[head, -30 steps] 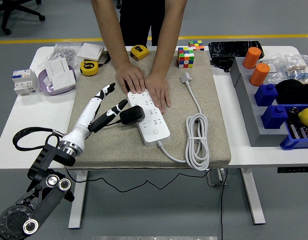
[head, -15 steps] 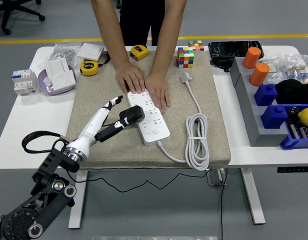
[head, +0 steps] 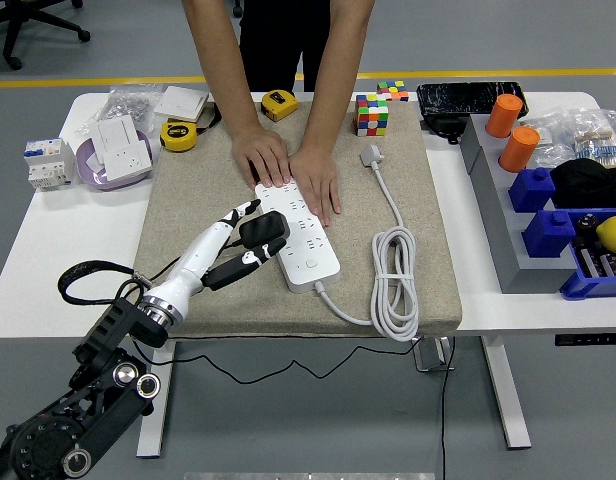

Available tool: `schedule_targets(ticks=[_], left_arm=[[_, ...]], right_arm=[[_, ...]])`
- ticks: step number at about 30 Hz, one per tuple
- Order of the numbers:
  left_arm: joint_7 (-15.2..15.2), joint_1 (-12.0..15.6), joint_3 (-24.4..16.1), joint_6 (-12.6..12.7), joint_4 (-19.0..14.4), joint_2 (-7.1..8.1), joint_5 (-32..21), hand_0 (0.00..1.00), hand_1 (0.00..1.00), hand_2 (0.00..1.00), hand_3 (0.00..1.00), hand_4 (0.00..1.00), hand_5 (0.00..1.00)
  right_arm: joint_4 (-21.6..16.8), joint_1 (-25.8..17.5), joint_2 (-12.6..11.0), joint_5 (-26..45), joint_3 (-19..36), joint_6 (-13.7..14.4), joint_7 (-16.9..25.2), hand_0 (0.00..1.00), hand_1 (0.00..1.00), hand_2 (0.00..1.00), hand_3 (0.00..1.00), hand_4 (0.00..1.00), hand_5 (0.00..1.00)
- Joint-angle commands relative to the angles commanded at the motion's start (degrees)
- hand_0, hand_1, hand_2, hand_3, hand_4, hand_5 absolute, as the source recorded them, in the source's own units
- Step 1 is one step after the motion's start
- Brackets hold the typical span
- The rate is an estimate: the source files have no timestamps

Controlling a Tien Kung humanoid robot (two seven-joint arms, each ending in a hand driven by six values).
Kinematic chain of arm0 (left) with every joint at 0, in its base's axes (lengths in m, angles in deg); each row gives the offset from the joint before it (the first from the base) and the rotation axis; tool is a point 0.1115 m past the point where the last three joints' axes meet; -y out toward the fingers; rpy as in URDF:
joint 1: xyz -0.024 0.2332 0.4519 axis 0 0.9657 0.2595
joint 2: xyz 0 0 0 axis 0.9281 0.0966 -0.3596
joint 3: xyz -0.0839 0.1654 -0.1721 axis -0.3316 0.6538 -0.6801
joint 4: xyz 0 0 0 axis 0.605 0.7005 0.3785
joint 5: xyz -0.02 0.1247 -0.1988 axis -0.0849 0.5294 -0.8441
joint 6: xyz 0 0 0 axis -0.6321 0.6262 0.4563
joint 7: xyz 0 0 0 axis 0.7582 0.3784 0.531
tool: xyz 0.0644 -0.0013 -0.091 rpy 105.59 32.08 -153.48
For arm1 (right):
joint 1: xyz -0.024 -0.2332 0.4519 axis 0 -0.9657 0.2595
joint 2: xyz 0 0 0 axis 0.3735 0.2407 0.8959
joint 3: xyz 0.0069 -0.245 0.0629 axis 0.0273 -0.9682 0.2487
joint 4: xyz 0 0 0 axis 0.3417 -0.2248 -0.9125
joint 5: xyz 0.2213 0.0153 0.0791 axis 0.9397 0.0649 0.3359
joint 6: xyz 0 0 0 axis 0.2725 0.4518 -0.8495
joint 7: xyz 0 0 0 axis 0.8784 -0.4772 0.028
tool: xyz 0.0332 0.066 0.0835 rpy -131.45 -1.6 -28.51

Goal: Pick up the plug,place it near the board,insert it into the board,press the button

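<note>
The black plug (head: 265,228) sits at the left edge of the white power strip (head: 303,240) on the tan mat (head: 188,200). My left hand (head: 246,236) reaches in from the lower left. One finger lies above the plug and the thumb below it, so the hand is open around the plug. The plug's black cable (head: 88,275) loops back over the table's left front. The strip's round button (head: 310,265) shows near its front end. A person at the far side presses both hands (head: 288,170) flat on the strip's far end.
The strip's white cord lies coiled (head: 393,285) on the mat's right, its white plug (head: 372,155) further back. Tape measures (head: 178,135), a colour cube (head: 372,113) and wall sockets (head: 118,145) lie at the back. Grey tray and blue bins (head: 548,220) stand at the right.
My left hand moved down and slightly right, and its open fingers came in around the plug. The plug, the strip and the person's hands have stayed in place.
</note>
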Motion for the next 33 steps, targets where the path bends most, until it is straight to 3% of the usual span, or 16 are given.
schedule_targets(ticks=[33], left_arm=[[-0.76,-3.76,4.46,-0.52,4.83,0.30,1.64,0.998,0.998,0.989,0.952,0.998,0.998]], right_arm=[[0.00,-0.17,-0.33,0.34,-0.09,-0.02,-0.12,0.850,0.736,0.707,0.667,0.970,0.599]])
